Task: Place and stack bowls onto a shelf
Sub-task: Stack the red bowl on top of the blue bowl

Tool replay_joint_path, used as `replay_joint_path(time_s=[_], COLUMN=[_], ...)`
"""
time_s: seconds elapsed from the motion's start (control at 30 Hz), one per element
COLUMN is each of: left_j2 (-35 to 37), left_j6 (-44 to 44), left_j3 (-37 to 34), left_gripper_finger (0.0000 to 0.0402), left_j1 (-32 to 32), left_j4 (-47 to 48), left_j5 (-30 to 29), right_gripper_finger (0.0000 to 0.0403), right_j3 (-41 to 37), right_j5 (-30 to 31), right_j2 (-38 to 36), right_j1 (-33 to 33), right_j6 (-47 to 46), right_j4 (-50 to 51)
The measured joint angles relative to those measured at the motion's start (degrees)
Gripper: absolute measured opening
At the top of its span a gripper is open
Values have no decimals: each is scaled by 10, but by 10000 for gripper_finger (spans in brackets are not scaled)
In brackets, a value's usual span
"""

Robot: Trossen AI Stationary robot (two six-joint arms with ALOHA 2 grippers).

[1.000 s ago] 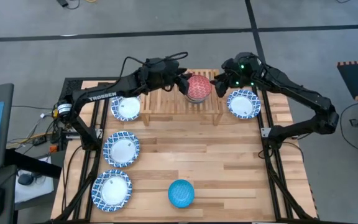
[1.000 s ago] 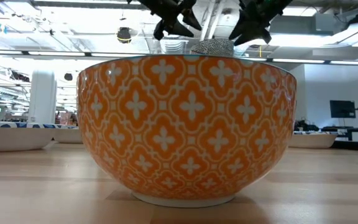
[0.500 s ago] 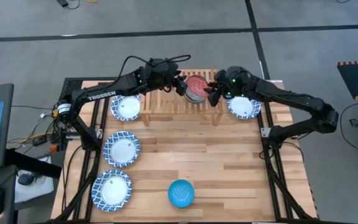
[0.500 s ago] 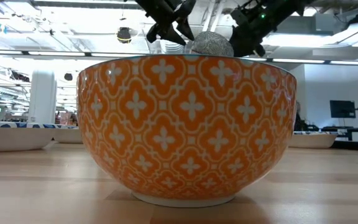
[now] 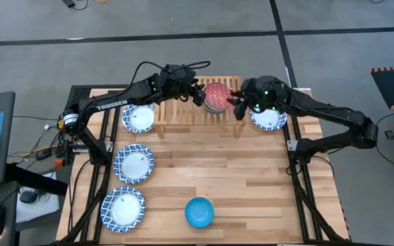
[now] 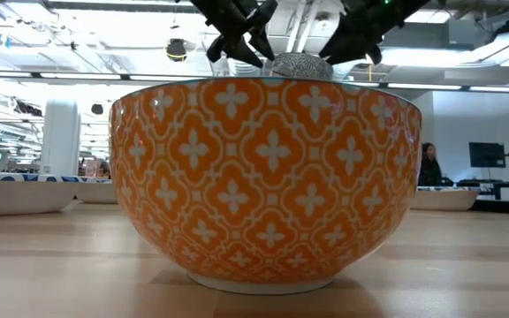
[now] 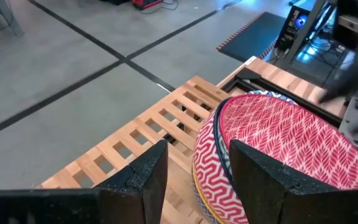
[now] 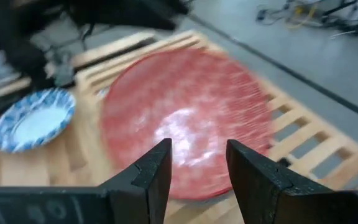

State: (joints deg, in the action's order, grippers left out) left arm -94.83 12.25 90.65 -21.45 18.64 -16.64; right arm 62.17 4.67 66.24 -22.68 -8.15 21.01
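The left end effector (image 5: 198, 96) sits at the red bowl (image 5: 217, 96), its fingers (image 7: 135, 177) parted astride the near rim, one outside the wall and one at the inside; whether they pinch the rim cannot be told. The right end effector (image 5: 239, 104), open and holding nothing, has moved only slightly over the last second, near the patterned dish (image 5: 268, 116), and still faces the bowl's opposite side, its fingers (image 8: 148, 168) spread just short of the rim. The red bowl itself has stayed on the shelf (image 5: 183, 113), right of centre on the slats, apparently nested on another bowl beneath it. With both arms closing on one bowl, the judgement is that they are settling or squaring the stack. Still on the worktop (image 5: 252, 178) are the bright blue bowl (image 5: 199, 212) and three more patterned dishes, two of them (image 5: 134, 164) (image 5: 123, 208) well away from the shelf.
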Motion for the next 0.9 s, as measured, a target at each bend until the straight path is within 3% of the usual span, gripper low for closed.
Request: replay_joint_path(time_s=[0.37, 0.63, 0.9], left_j2=[-4, -23, -27], left_j6=[-6, 5, 5], left_j3=[0, 0, 0], left_gripper_finger=[155, 155, 155], left_j1=[0, 1, 2], left_j4=[3, 12, 21], left_j5=[-1, 11, 10], right_gripper_finger=[179, 179, 179], right_j3=[0, 0, 0], right_j5=[97, 103, 104], right_j2=[36, 41, -10], right_j1=[82, 75, 53], right_j6=[26, 27, 26], right_j4=[23, 23, 19])
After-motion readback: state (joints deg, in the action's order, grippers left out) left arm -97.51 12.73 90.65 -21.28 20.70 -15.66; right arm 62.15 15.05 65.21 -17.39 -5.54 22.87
